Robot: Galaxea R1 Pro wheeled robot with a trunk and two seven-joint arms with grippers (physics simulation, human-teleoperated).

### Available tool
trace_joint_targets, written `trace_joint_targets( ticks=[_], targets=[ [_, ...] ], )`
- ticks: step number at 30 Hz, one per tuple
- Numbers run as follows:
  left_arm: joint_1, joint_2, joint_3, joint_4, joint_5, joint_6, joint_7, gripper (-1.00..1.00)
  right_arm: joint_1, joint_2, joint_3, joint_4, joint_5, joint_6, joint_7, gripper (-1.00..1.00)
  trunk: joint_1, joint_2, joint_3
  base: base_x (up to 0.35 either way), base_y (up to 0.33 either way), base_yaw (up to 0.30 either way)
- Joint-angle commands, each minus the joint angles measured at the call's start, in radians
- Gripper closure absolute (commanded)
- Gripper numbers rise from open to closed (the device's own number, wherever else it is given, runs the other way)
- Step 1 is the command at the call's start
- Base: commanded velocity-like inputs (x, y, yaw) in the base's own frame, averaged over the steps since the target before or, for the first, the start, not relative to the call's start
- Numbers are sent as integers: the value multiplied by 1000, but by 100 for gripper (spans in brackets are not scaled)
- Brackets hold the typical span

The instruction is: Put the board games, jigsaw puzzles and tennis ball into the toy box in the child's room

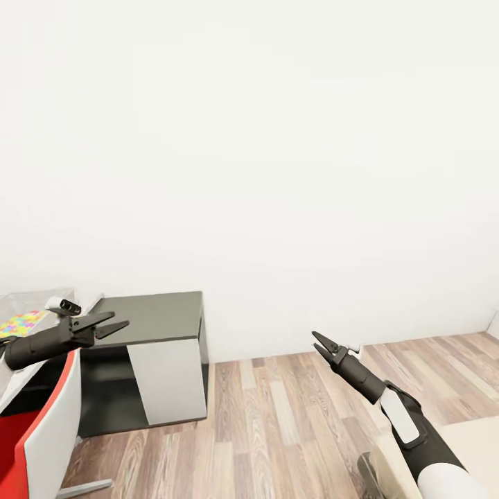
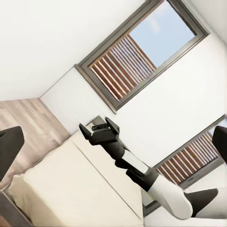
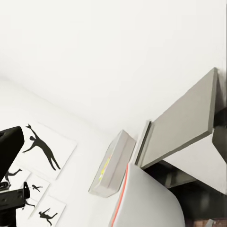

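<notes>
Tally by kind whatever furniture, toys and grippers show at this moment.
Grippers: 2, left gripper, right gripper
Jigsaw puzzles: 1
Toy boxes: 1
Cabinets: 1
Chairs: 1
Beds: 1
Total: 7

The setting was a rendered child's bedroom in a home: white walls, wood plank floor (image 1: 291, 409), a beige-mattressed bed (image 2: 71, 189) beneath dark-framed slatted windows (image 2: 137, 52), black silhouette pictures (image 3: 42, 151), and a desk (image 3: 184, 123) carrying a grey bin (image 3: 111, 165) and a bright mosaic puzzle (image 1: 21, 322).
</notes>
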Motion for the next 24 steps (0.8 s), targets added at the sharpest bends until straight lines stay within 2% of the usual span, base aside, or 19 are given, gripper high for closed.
trace_joint_targets(
  ticks=[1, 10, 12, 15, 18, 20, 23, 24],
  targets=[
    [0, 0, 0, 0, -1, 11, -4, -100, -1, 0, 0, 1, -6, 7, 1, -100, 0, -1, 0, -74, -43, -278],
    [0, -4, -2, 2, -12, 9, -4, -100, -1, 2, 8, -1, -1, 6, -6, -100, 0, -1, 0, -14, -8, -83],
    [0, -5, -6, 7, -16, 7, -4, -100, -1, 2, 10, 0, -1, 6, -37, -100, 0, -1, 0, -1, -1, -7],
    [0, -7, -30, 11, -44, 5, 3, -100, -1, 3, 10, 0, -1, 8, -141, -100, 0, -1, 0, -1, 0, -3],
    [-2, -13, -53, 15, -75, 3, 73, -100, -1, 10, 11, 0, -1, 9, -239, -100, 0, -1, 0, 0, 0, -1],
    [-4, -28, -64, 22, -93, 1, 160, -100, -1, 17, 12, 18, 0, 6, -339, -100, 0, -1, 0, 0, 0, 0],
    [-5, -44, -69, 41, -102, -1, 257, -100, 0, 20, 18, 53, 0, 6, -430, -100, 0, -1, 0, 0, 0, 0],
    [-6, -57, -71, 57, -105, -3, 307, -100, 0, 21, 26, 64, 0, 7, -468, -100, 0, -1, 0, 0, 0, 0]
  ],
)
